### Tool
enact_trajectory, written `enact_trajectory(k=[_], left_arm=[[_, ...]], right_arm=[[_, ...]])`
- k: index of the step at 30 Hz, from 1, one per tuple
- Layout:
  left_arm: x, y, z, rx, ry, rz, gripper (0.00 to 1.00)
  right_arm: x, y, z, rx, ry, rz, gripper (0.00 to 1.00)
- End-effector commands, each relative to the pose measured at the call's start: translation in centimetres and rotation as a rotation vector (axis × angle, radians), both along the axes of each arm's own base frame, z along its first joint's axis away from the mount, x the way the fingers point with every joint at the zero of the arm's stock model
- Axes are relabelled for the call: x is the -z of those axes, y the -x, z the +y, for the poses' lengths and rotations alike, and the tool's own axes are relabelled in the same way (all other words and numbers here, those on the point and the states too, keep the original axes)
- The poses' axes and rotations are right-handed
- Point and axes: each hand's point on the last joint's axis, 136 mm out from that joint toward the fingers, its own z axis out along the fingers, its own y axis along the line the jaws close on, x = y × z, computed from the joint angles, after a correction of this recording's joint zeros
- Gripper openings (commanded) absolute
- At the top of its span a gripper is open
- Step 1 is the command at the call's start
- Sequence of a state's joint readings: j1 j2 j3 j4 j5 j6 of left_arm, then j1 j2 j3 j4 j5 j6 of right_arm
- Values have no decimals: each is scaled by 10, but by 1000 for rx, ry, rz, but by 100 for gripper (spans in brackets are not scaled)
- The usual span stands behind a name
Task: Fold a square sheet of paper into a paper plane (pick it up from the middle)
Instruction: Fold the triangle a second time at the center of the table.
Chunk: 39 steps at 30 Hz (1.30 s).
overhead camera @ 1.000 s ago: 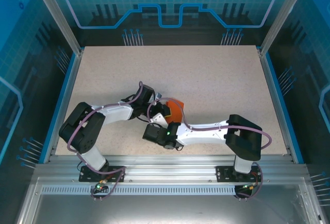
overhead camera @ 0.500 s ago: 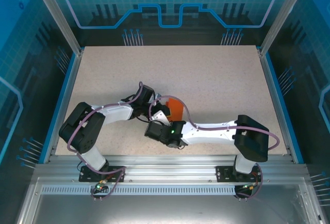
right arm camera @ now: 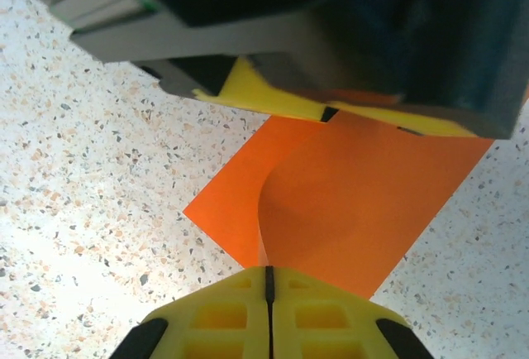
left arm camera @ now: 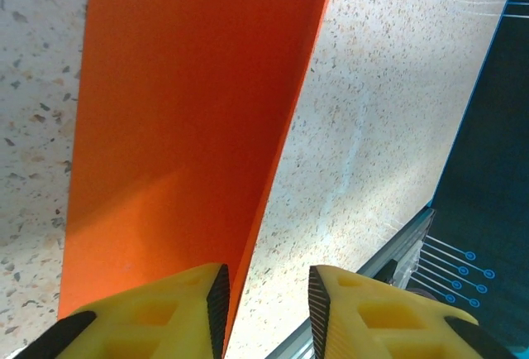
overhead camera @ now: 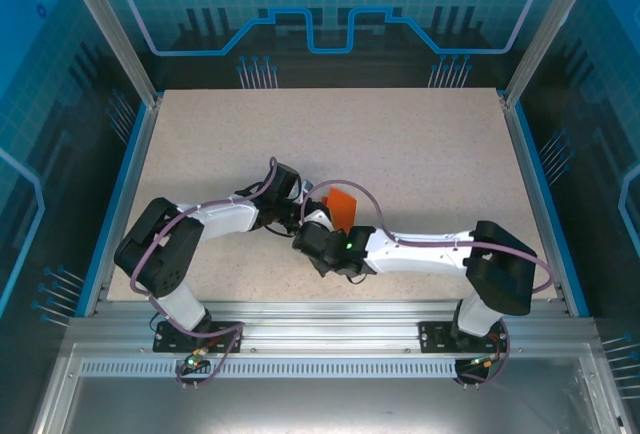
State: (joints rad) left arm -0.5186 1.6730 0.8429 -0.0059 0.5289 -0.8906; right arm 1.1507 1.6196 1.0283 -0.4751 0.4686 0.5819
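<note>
Orange paper [right arm camera: 347, 202] edge pinched in right hand [right arm camera: 268, 280], left hand [left arm camera: 266, 284] spread, wide table [overhead camera: 400, 144] around.

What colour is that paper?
The paper is plain bright orange; left wrist view shows it best.

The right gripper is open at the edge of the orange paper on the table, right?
Not quite. The right gripper is shut, not open, pinching a lifted fold at the edge of the orange paper on the table. The right wrist view shows it.

From above, the wrists hide most of the square sheet of paper [overhead camera: 343, 208]. In the left wrist view its far end is cut off, its near end behind the left gripper [left arm camera: 266, 297].
</note>
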Motion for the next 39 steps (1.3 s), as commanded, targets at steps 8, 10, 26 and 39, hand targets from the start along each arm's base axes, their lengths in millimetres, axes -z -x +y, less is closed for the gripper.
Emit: enact_trajectory(k=[8, 10, 26, 39], left_arm=[[-11, -4, 2, -1, -12, -14, 39], [-11, -4, 2, -3, -15, -14, 40], [-19, -3, 34, -98, -140, -95, 67], [-22, 24, 23, 5, -144, -150, 46]], right_arm=[[9, 3, -7, -30, -270, 197, 3], [10, 2, -11, -37, -302, 220, 3], [8, -17, -30, -34, -460, 316, 3], [24, -43, -51, 28, -447, 379, 2]])
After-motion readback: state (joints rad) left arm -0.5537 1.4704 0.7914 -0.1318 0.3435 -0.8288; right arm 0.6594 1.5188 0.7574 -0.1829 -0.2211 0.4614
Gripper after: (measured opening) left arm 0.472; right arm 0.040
